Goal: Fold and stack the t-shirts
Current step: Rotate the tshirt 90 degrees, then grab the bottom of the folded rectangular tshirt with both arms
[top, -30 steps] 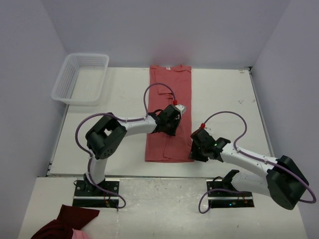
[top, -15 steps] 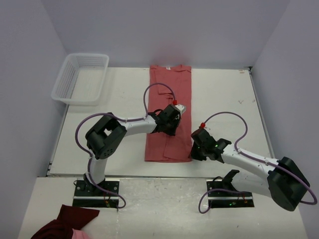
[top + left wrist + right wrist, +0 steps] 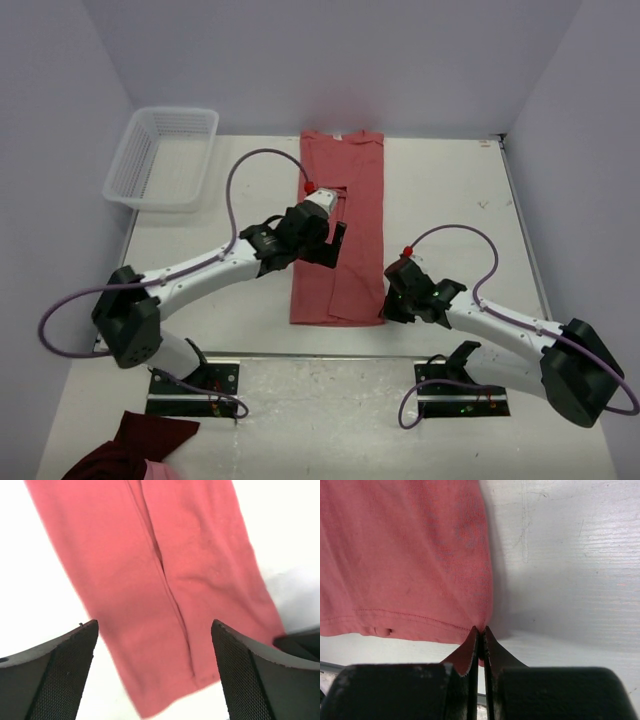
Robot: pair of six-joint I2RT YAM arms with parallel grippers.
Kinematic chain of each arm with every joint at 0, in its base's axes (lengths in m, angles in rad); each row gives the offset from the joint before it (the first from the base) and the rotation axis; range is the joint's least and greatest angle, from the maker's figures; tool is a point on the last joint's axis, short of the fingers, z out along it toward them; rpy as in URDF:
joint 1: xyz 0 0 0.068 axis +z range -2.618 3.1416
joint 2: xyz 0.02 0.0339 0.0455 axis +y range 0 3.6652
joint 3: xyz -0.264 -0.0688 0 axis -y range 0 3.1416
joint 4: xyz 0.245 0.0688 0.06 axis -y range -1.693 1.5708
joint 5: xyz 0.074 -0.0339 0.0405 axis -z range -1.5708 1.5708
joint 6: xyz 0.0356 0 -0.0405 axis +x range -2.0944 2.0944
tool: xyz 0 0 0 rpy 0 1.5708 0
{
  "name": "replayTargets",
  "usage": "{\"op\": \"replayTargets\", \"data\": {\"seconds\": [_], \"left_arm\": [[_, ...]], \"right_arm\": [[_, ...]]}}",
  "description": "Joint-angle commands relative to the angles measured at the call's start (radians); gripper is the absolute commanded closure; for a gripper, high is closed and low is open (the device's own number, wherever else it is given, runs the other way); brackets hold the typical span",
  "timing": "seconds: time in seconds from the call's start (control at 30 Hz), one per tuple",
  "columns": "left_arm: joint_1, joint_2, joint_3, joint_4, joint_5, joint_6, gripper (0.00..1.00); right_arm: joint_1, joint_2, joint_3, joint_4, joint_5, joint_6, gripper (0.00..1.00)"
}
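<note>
One mesh basket (image 3: 165,155) sits at the far left corner of the table (image 3: 450,190), well apart from the work. Next along, the left gripper (image 3: 322,232) hangs above the t-shirt (image 3: 345,190), its jaws spread wide with nothing between them; its wrist view shows only cloth below. The t-shirt lies at the table's middle, folded lengthwise into a long strip running from the far edge toward the arms, its folded-in edges meeting along a line down its length. At its near right corner the right gripper (image 3: 392,303) is pinched tight on the hem, catching just the tip of the corner. That is the risk, I judge: so small a bite may slip out on lifting, or hold one layer only. With the other near corner unheld, the strip would skew and the lengthwise fold fall open.
</note>
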Motion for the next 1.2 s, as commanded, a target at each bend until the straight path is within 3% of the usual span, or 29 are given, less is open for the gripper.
{"op": "replayTargets", "data": {"seconds": [0.0, 0.07, 0.17, 0.2, 0.23, 0.3, 0.43, 0.57, 0.7, 1.17], "left_arm": [[0.007, -0.185, -0.096, -0.069, -0.033, -0.065, 0.05], [0.007, -0.311, -0.202, -0.066, -0.01, -0.117, 0.1], [0.008, -0.431, -0.331, -0.059, 0.076, -0.189, 0.31], [0.008, -0.456, -0.399, -0.045, 0.152, -0.204, 0.46], [0.008, -0.476, -0.437, -0.02, 0.2, -0.213, 0.55], [0.008, -0.516, -0.513, 0.032, 0.281, -0.243, 0.67], [0.008, -0.537, -0.599, 0.098, 0.329, -0.273, 0.66], [0.011, -0.522, -0.667, 0.155, 0.363, -0.301, 0.48], [0.016, -0.49, -0.687, 0.172, 0.358, -0.298, 0.38], [0.082, -0.421, -0.736, 0.244, 0.36, -0.26, 0.38]], "right_arm": [[0.008, -0.003, 0.004, 0.0, 0.011, -0.01, 1.0], [0.008, -0.006, 0.003, 0.001, 0.011, -0.011, 1.0], [0.008, -0.009, 0.003, 0.0, 0.012, -0.018, 1.0], [0.008, -0.011, 0.003, 0.003, 0.012, -0.018, 1.0], [0.01, -0.012, 0.003, 0.006, 0.008, -0.021, 1.0], [0.011, -0.015, 0.004, 0.009, 0.004, -0.021, 1.0], [0.014, -0.029, 0.0, 0.003, 0.008, -0.022, 1.0], [0.013, -0.063, -0.011, -0.011, 0.011, -0.019, 1.0], [0.014, -0.089, -0.019, -0.025, 0.015, -0.018, 1.0], [0.015, -0.112, -0.02, -0.037, 0.017, -0.022, 1.0]]}}
